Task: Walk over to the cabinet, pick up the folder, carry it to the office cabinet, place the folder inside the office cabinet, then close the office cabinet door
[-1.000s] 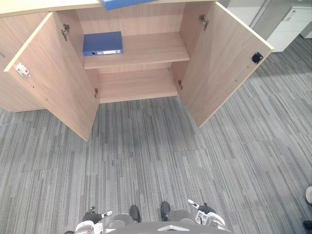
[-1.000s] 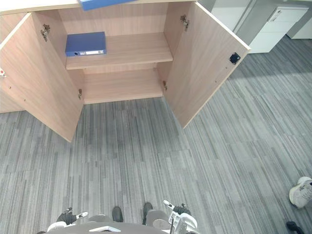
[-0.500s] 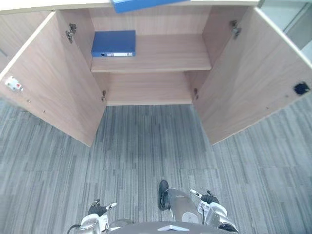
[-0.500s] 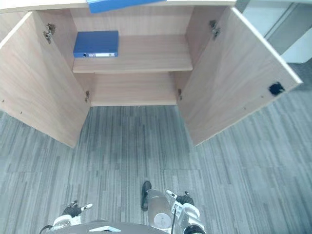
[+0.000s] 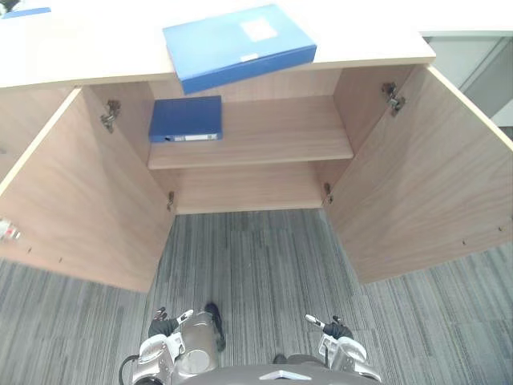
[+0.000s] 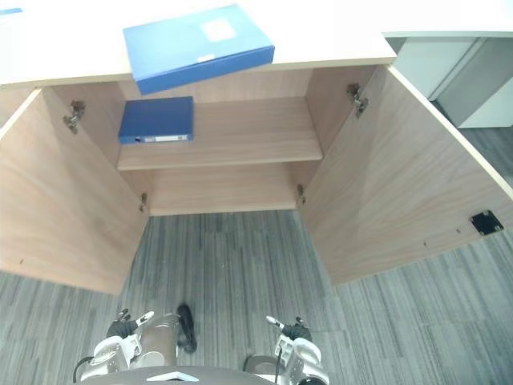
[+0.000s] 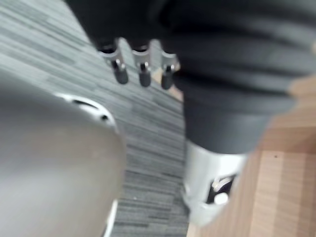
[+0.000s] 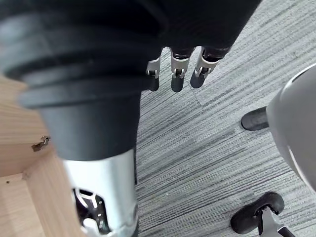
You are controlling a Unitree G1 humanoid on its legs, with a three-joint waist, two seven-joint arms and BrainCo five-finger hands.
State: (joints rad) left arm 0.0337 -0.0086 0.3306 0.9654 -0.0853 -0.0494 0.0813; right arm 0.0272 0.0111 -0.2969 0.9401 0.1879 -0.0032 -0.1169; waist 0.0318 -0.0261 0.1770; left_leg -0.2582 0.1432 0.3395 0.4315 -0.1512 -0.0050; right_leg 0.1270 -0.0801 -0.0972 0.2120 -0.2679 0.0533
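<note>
Grey striped carpet [image 5: 256, 265] covers the lower half of the head views, running up to a light wooden cabinet [image 5: 96, 48] that spans the upper half. Both its doors stand wide open: the left door [image 5: 80, 208] swings out toward the left edge of the frame, the right door [image 5: 425, 184] toward the right edge. Inside, an upper shelf [image 5: 272, 136] sits above a bare lower compartment.

At upper centre, a blue folder [image 5: 236, 44] lies flat on the cabinet's top, turned at an angle, with one long edge jutting past the front lip. A second folder [image 5: 186, 119], darker blue, lies flat at the left end of the upper shelf, close to the left wall.

At the bottom edge of the frame, the left hand [image 5: 163, 326] hangs low at lower left and the right hand [image 5: 335, 329] at lower right, both over carpet, well apart from either folder. Each wrist view shows its fingers [image 7: 143, 74] [image 8: 177, 81] relaxed and holding nothing.
</note>
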